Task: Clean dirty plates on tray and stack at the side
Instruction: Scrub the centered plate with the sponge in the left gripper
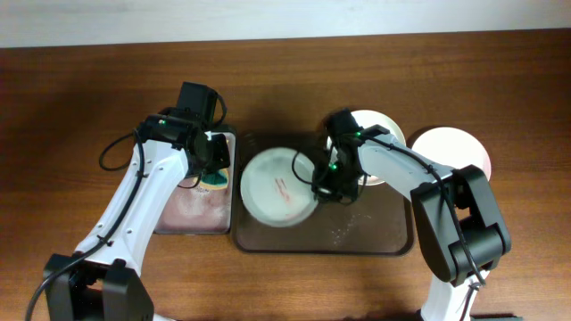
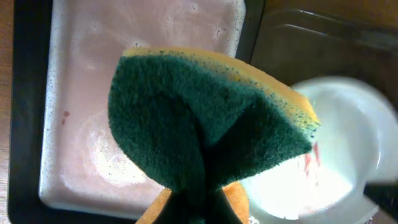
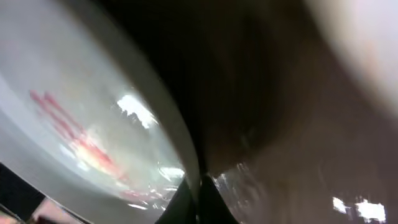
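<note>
A white plate (image 1: 277,185) with red streaks in its centre sits tilted on the left part of the dark brown tray (image 1: 375,234). My right gripper (image 1: 325,187) is shut on this plate's right rim; the rim (image 3: 186,149) and streaks show in the right wrist view. A second plate (image 1: 384,129) lies at the tray's back, partly hidden by my right arm. A third plate (image 1: 451,147) lies on the tabletop right of the tray. My left gripper (image 1: 212,169) is shut on a green-and-yellow sponge (image 2: 205,118) above the black-rimmed pinkish tray (image 1: 192,209).
The pinkish tray (image 2: 93,124) holds a wet, soapy film. Water drops lie on the brown tray's right half. Bare wood-grain tabletop (image 1: 526,232) extends right of the tray and along the back. The streaked plate (image 2: 336,155) shows at right in the left wrist view.
</note>
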